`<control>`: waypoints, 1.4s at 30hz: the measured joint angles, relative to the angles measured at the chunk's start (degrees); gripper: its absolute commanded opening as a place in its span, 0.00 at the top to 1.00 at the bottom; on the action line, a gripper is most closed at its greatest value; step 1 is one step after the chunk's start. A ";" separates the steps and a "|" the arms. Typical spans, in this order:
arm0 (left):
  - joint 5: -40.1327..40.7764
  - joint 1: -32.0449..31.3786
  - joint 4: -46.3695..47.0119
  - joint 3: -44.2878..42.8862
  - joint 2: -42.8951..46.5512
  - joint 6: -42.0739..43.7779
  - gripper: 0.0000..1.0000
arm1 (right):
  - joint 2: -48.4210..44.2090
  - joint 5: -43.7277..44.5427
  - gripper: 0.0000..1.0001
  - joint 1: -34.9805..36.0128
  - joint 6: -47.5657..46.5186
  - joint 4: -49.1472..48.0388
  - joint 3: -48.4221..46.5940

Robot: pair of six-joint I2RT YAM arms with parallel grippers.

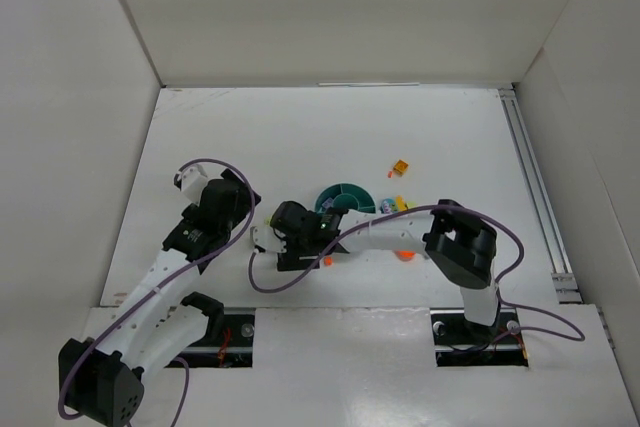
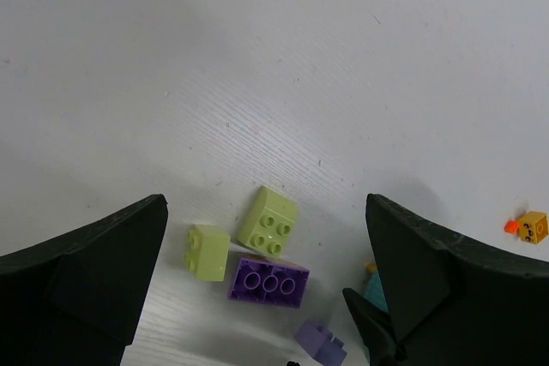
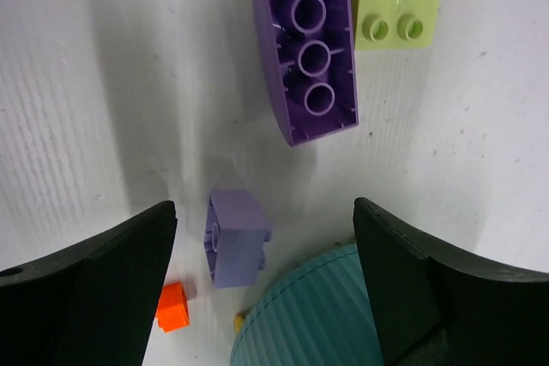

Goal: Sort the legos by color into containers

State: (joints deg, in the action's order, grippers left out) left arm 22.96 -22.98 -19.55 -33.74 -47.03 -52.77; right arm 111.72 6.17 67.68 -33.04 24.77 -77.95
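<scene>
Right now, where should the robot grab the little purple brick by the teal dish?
Probably from straight above, pinching its two flat side walls. The little purple brick sits free on the table between the right end effector's open fingers, with the teal dish close at one corner.

Overhead view looks down from afar; close wrist views share a purple brick [image 2: 268, 281] [image 3: 310, 49].

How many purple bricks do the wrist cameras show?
2. The long purple brick, underside showing, lies next to a yellow-green brick; the small purple brick lies close to the teal dish. More may be hidden.
</scene>
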 measured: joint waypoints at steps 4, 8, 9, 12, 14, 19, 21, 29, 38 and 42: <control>0.02 0.00 0.02 0.00 -0.07 -0.07 0.00 | 0.07 0.00 0.12 -0.52 0.09 0.57 0.00; 0.00 0.00 -0.13 0.00 -0.15 -0.33 0.00 | 0.24 -0.02 0.18 -0.57 0.09 0.83 0.00; 0.00 0.00 -0.24 0.00 -0.15 -0.37 0.00 | 0.33 -0.07 0.22 -0.61 0.11 0.85 0.00; 0.00 0.00 -0.68 0.00 -0.15 -0.52 0.00 | 0.50 -1.03 0.27 -0.87 0.26 1.11 0.00; 0.00 0.00 -0.87 0.00 -0.15 -0.57 0.00 | 0.50 -1.75 0.30 -1.18 0.28 1.36 0.00; 0.00 0.00 -1.03 0.00 -0.15 -0.72 0.00 | 0.50 -2.49 0.43 -1.64 0.31 1.60 0.00; 0.00 0.00 -1.14 0.00 -0.15 -0.72 0.00 | 0.50 -2.64 0.50 -1.66 0.35 1.75 0.04; -0.11 0.00 -1.31 0.00 -0.13 -0.70 0.00 | 0.39 -3.61 0.75 -1.66 0.74 1.70 0.09; -2.69 0.00 -0.46 0.00 -0.04 0.92 0.00 | -5.33 -2.89 0.79 -1.66 0.22 1.79 0.26; -5.25 0.00 1.29 0.28 -0.20 2.40 0.00 | -10.19 -0.31 0.79 -2.36 -0.13 1.81 -0.57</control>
State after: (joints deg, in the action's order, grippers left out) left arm 17.72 -22.98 -18.26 -33.45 -47.22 -50.37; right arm 101.54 5.87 65.32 -33.17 26.59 -78.52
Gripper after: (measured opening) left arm 0.997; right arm 0.338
